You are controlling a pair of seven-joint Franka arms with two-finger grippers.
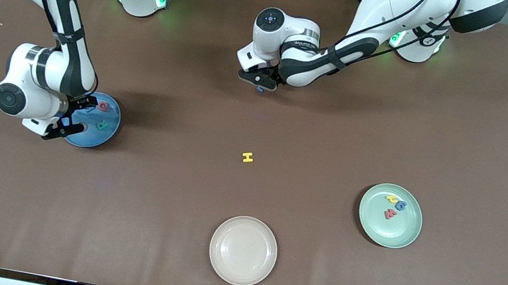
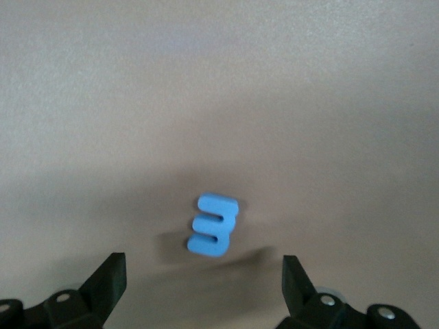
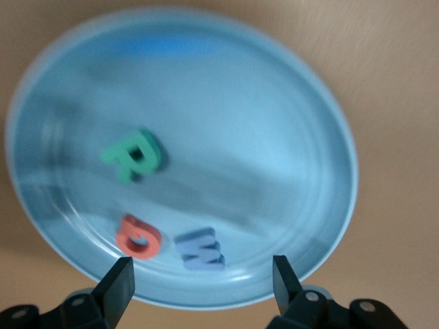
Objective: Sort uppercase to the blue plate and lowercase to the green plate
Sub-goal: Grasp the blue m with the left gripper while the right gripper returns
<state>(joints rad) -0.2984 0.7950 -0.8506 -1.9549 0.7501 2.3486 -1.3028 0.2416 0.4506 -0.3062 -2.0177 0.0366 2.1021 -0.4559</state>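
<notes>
Front view. Brown table (image 1: 446, 119). Blue plate (image 1: 104, 134) toward the right arm's end, holding the teal-green R (image 1: 102, 124) and the pinkish-red Q (image 1: 103, 106); the plate's edge nearest that arm's wrist is covered by the arm. Right gripper (image 1: 73, 117) over the blue plate; finger spread not readable here. Left gripper (image 1: 260, 82) low over the table in the middle, near the bases, with a scrap of blue showing under it. Yellow H (image 1: 247, 157) alone on bare table, nearer the front camera than the left gripper, roughly midway between the two coloured plates. Green plate (image 1: 390, 215) toward the left arm's end, holding a yellow letter (image 1: 391, 199), a blue g (image 1: 400, 205) and a red w (image 1: 390, 214) bunched close together. Cream plate (image 1: 243, 250) nearest the front camera, nothing in it

Left wrist view. Left gripper (image 2: 204, 274) with fingers spread wide, holding nothing. Blue m (image 2: 213, 225) lying flat on the table, between the line of the two fingertips and just ahead of them, touching neither

Right wrist view. Right gripper (image 3: 202, 275) with fingers set well apart, nothing between them. Blue plate (image 3: 288, 123) fills the view below; in it lie the R (image 3: 134, 156), the Q (image 3: 138, 235) and the blue M (image 3: 199, 249), the Q and M just beside each other close to the rim, the R apart from them
</notes>
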